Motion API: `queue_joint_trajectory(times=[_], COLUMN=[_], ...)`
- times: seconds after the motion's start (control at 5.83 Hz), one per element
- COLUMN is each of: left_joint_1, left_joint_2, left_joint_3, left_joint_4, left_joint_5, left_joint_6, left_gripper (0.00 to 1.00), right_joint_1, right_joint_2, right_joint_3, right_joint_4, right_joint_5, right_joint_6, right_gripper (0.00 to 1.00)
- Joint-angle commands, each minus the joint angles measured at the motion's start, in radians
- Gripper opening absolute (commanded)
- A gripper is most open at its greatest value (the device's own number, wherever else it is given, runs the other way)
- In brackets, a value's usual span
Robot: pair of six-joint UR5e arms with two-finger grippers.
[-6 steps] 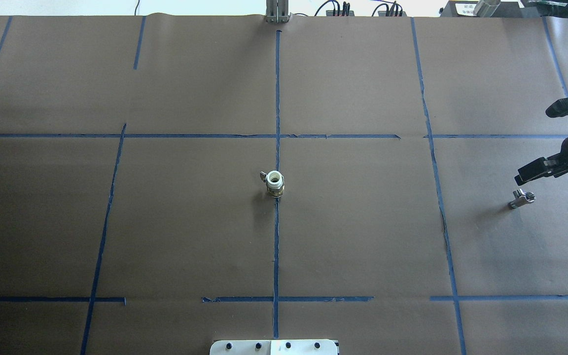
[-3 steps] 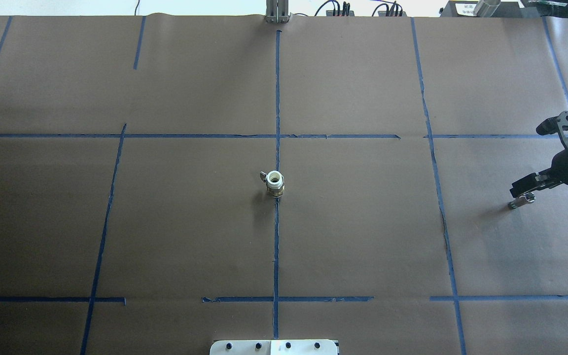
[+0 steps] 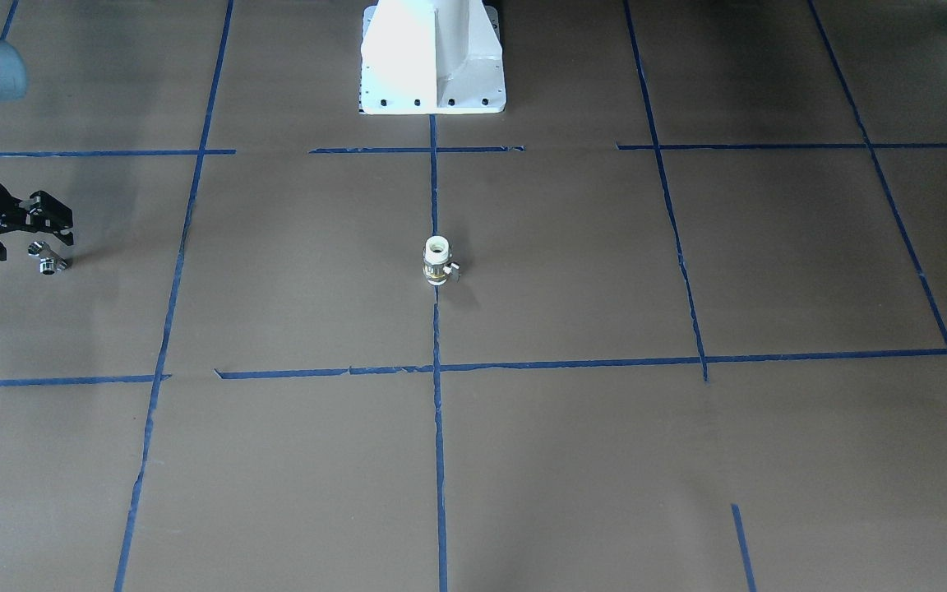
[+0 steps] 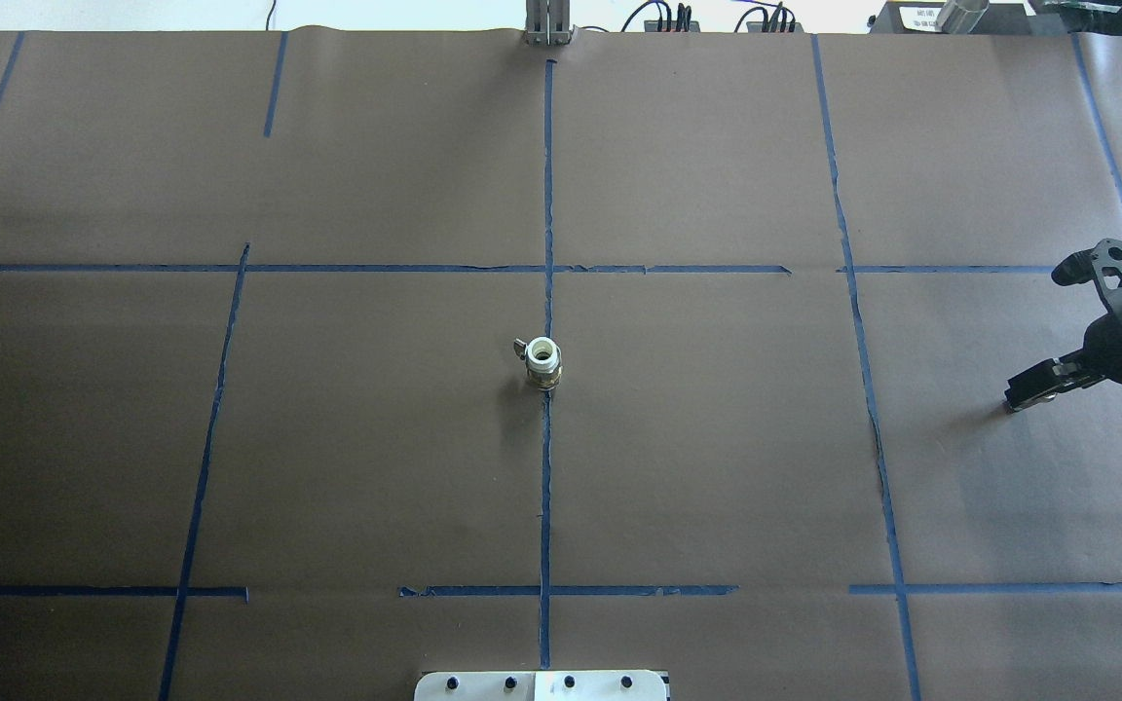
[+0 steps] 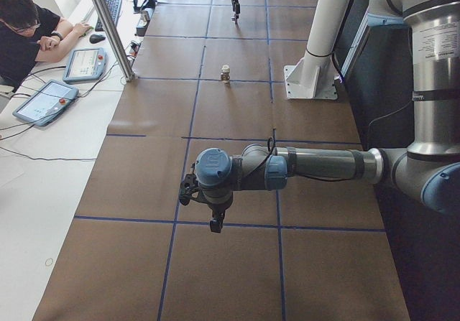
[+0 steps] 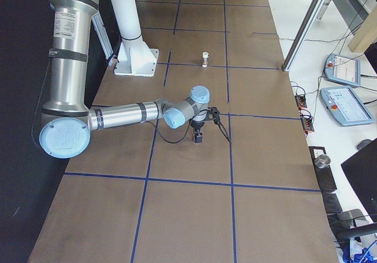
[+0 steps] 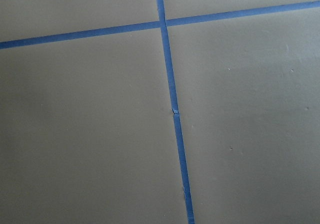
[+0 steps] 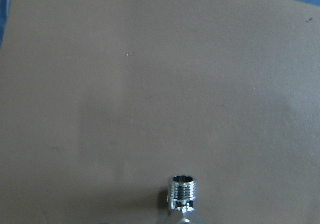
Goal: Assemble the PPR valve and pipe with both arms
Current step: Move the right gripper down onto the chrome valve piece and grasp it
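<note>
The PPR valve [image 4: 542,362] stands upright on its end at the table's centre, on the middle tape line, white end up and lever to the side; it also shows in the front view [image 3: 437,260]. The chrome pipe [image 3: 47,260] lies on the table far to my right. My right gripper [image 3: 34,242] is low over it, open, with its fingers close beside the pipe. In the overhead view the right gripper [image 4: 1028,385] covers the pipe. The right wrist view shows the pipe's threaded end [image 8: 183,193]. My left gripper [image 5: 214,224] hangs over bare table, far from both parts; I cannot tell its state.
The white robot base [image 3: 432,57] stands at the table's near middle edge. Blue tape lines [image 4: 546,467] divide the brown table cover. An operator [image 5: 29,34] with pendants sits beyond the far edge, next to an aluminium post [image 5: 108,26].
My right gripper has come down and moved toward the pipe, and now covers it in the overhead view. The valve and the pipe have not moved.
</note>
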Motion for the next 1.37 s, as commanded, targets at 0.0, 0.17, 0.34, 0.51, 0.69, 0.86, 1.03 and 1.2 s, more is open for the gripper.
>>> queue_joint_trajectory(times=[0.0,0.17,0.34,0.51,0.69,0.86,1.03,1.2], left_joint_1=[0.000,0.000,0.000,0.000,0.000,0.000,0.002,0.002], left_joint_2=[0.001,0.001,0.001,0.001,0.001,-0.001,-0.004,-0.005], left_joint_3=[-0.004,-0.004,-0.007,-0.007,-0.007,-0.009,-0.009,-0.009], left_joint_4=[0.000,0.000,0.000,0.000,0.000,0.000,0.000,0.000], left_joint_5=[-0.001,0.000,-0.001,-0.002,-0.002,-0.002,0.000,0.000], left_joint_6=[0.000,0.000,-0.002,-0.002,-0.002,-0.003,-0.003,-0.003], left_gripper=[1.00,1.00,1.00,1.00,1.00,1.00,1.00,1.00], right_joint_1=[-0.007,-0.010,-0.011,-0.011,-0.011,-0.011,-0.010,-0.008], right_joint_2=[-0.001,-0.001,0.004,0.007,0.007,0.007,0.007,0.007], right_joint_3=[-0.003,-0.005,-0.005,-0.005,-0.005,-0.003,-0.002,0.009], right_joint_4=[0.000,0.000,0.002,0.000,0.002,0.000,0.000,0.000], right_joint_5=[-0.025,-0.031,-0.031,-0.030,-0.031,-0.027,-0.025,-0.022], right_joint_6=[-0.001,-0.001,-0.001,-0.001,-0.004,-0.001,-0.001,-0.001], right_gripper=[0.99,0.99,0.98,0.76,0.11,0.00,0.00,0.00])
